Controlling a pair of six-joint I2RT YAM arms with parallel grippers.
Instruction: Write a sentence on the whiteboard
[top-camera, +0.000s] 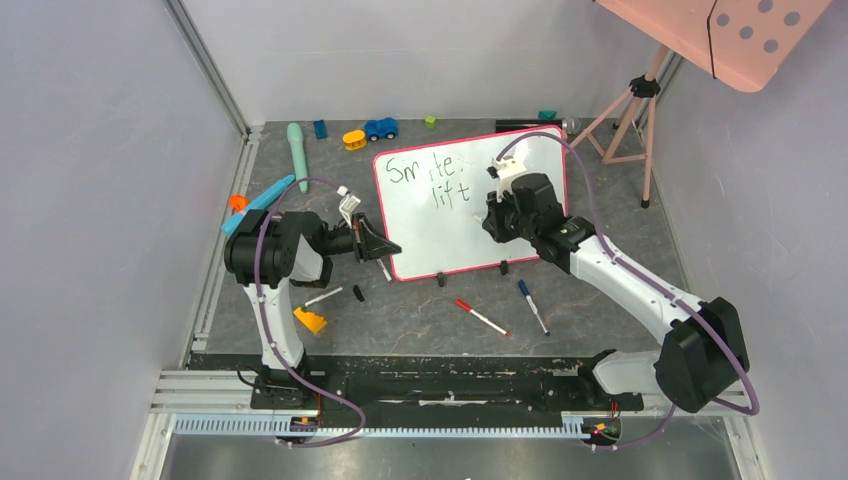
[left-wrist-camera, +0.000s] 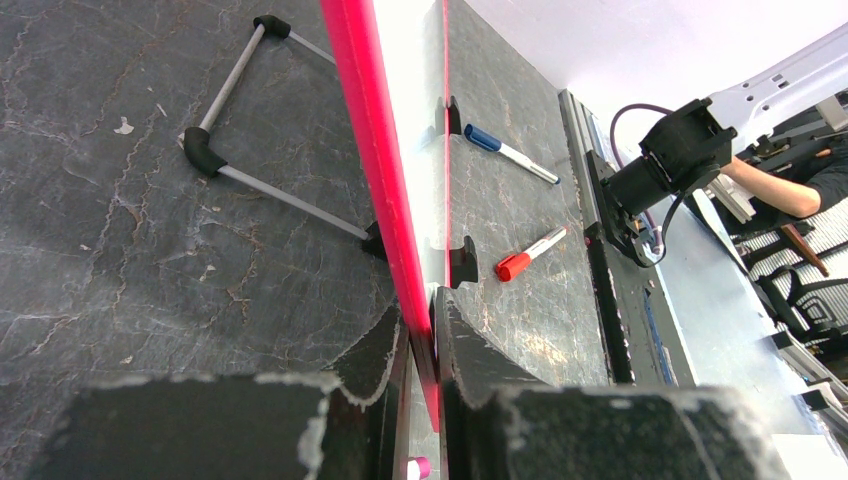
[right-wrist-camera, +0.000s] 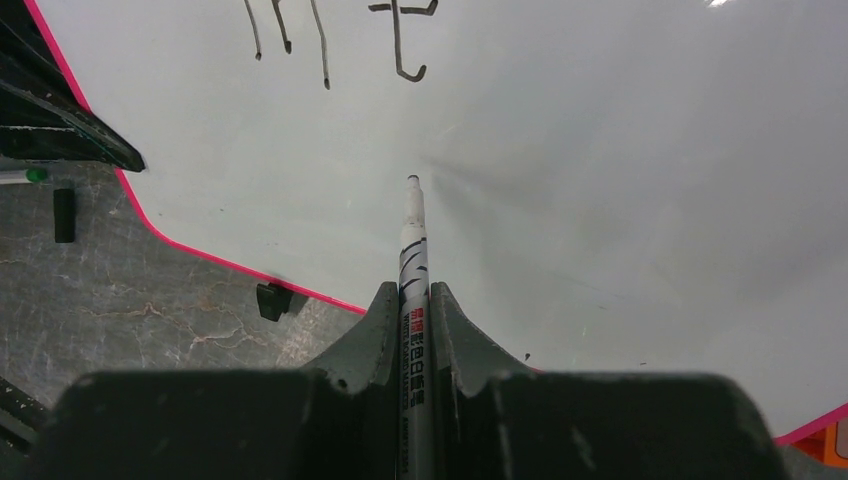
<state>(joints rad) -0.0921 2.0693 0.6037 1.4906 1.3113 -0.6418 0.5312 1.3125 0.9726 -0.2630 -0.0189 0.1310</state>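
Note:
The whiteboard (top-camera: 430, 240) leans upright mid-table, pink-red framed, on small black feet. The sentence (top-camera: 428, 170) reads roughly "Sm tte." with "lift" below it in black. My left gripper (top-camera: 385, 250) is shut on the board's lower-left frame edge (left-wrist-camera: 375, 150), one finger on each face, in the left wrist view (left-wrist-camera: 425, 340). My right gripper (top-camera: 497, 205) hovers before the board's right half, shut on a black-tipped marker (right-wrist-camera: 412, 250). The marker's tip sits at or just off the white surface (right-wrist-camera: 600, 200), below the strokes of "lift" (right-wrist-camera: 400, 45).
A red marker (top-camera: 482, 317) and a blue marker (top-camera: 532, 305) lie in front of the board. A black cap (top-camera: 358, 293), a thin pen (top-camera: 322, 297) and an orange piece (top-camera: 311, 320) lie near the left arm. Toys (top-camera: 381, 128) sit behind. A tripod (top-camera: 630, 110) carries a salmon panel (top-camera: 740, 30).

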